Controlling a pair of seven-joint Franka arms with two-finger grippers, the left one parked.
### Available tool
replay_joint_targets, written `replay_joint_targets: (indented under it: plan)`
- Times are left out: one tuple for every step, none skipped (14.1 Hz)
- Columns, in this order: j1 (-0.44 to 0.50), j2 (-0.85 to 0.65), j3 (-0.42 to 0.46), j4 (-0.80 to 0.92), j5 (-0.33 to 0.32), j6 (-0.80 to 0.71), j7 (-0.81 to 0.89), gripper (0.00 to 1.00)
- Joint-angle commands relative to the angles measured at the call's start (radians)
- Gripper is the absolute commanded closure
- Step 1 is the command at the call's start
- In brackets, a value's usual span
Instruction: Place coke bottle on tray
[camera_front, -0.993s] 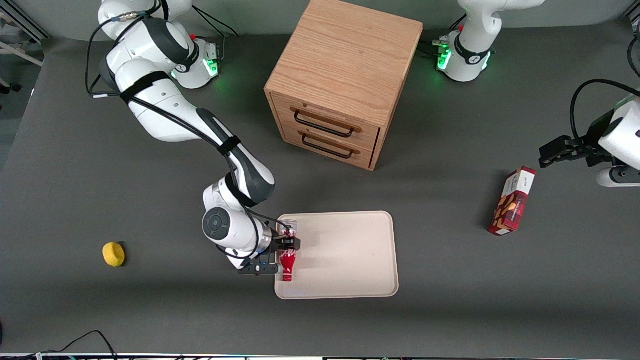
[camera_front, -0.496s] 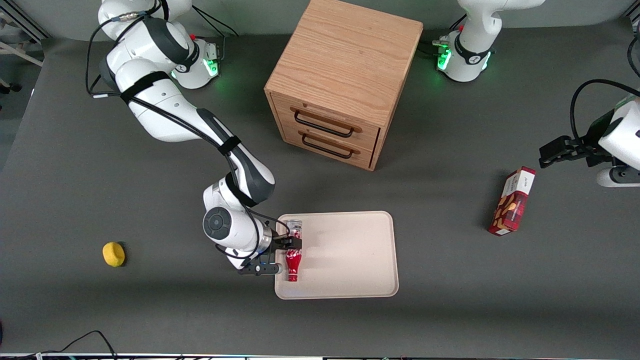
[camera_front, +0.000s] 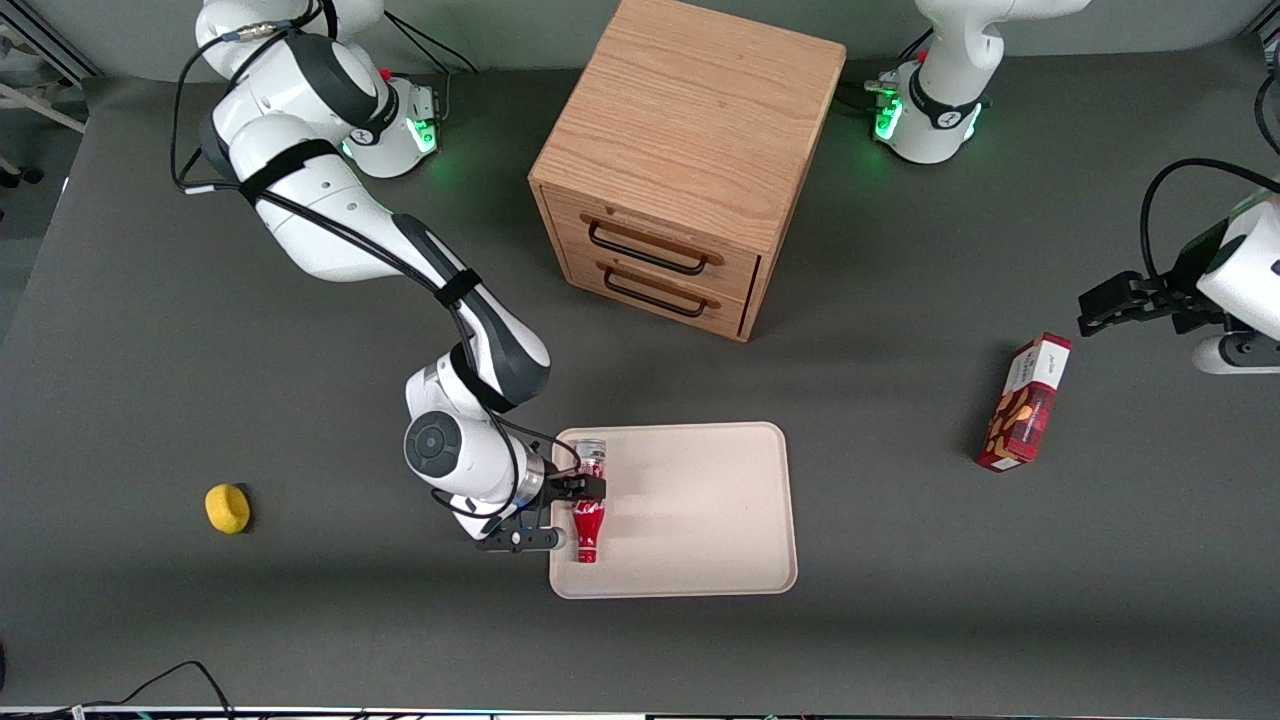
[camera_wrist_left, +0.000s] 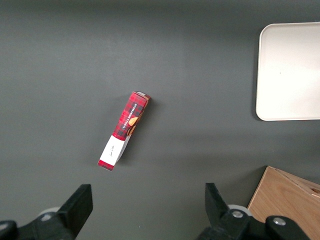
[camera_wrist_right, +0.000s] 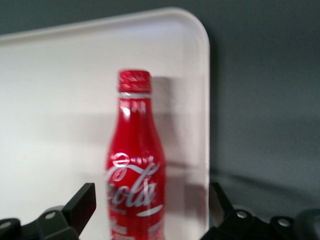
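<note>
The bench (camera_front: 200, 620) is a dark grey surface that carries every item. The wooden cabinet (camera_front: 690, 150) stands farther from the front camera than the tray, its two drawers shut, and plays no part in the task. The tray (camera_front: 700, 510) lies flat near the bench middle, its low rim serving to contain whatever is set on it. A red snack box (camera_front: 1025, 405) lies toward the parked arm's end, and a small yellow object (camera_front: 228, 508) toward the working arm's end. The end effector (camera_front: 572, 510) sits at the tray edge nearest the working arm, fingers spread wide with clear gaps either side of the bottle, so the grip appears released. The coke bottle (camera_wrist_right: 134, 165) lies on the tray just inside that rim, cap toward the front camera; placement looks essentially complete
</note>
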Motion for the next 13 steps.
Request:
replay_joint_targets:
  plan:
    - [0.006, -0.093, 0.002, -0.003, -0.018, -0.096, 0.033, 0.0]
    - [0.005, -0.127, 0.002, -0.005, -0.018, -0.159, 0.033, 0.0]
    - [0.0, -0.16, 0.002, -0.005, -0.018, -0.22, 0.031, 0.0]
    - [-0.006, -0.197, 0.002, -0.007, -0.018, -0.271, 0.03, 0.0]
    - [-0.009, -0.228, 0.002, -0.014, -0.017, -0.309, 0.03, 0.0]
    - [-0.015, -0.269, 0.001, -0.02, -0.017, -0.343, 0.033, 0.0]
    - [-0.033, -0.318, -0.001, -0.033, -0.017, -0.401, 0.031, 0.0]
    - [-0.053, -0.37, -0.004, -0.037, -0.015, -0.481, 0.016, 0.0]
    - [-0.061, -0.428, -0.008, -0.036, -0.015, -0.585, 0.022, 0.0]
    - [-0.064, -0.488, -0.014, -0.036, -0.017, -0.682, 0.022, 0.0]
    - [-0.075, -0.547, -0.027, -0.037, -0.017, -0.76, 0.016, 0.0]
    - [-0.076, -0.602, -0.046, -0.037, -0.008, -0.85, 0.016, 0.0]
    - [-0.078, -0.648, -0.059, -0.039, -0.006, -0.918, 0.016, 0.0]
